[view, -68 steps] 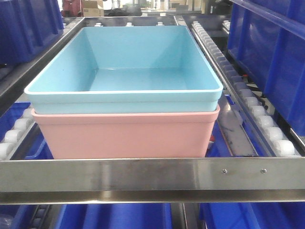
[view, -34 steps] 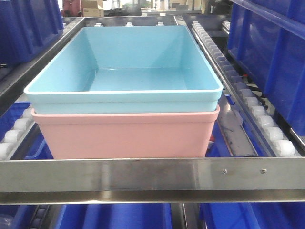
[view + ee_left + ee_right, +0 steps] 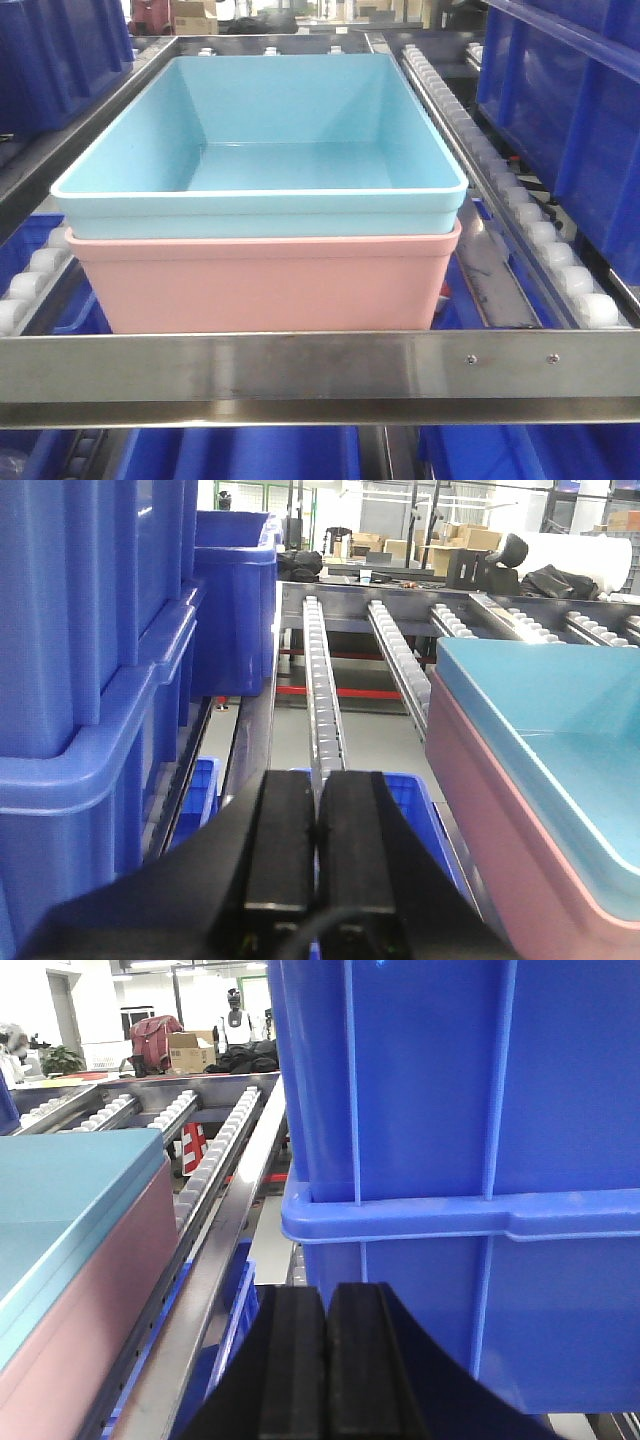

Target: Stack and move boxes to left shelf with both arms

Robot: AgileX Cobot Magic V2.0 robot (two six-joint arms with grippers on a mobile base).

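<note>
On the left shelf (image 3: 300, 365), behind its front bar, the light blue box (image 3: 260, 150) sits nested in the salmon pink box (image 3: 260, 285); the left pincer (image 3: 315, 830) is closed on nothing, beside the stack; the right pincer (image 3: 327, 1350) likewise, near dark blue bins (image 3: 450, 1160).

Nothing has changed; the light blue tub (image 3: 260, 130) sits exactly as before.

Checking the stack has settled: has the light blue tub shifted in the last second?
No. The light blue tub sits in the same spot above the steel front bar, nested in the pink tub.
</note>
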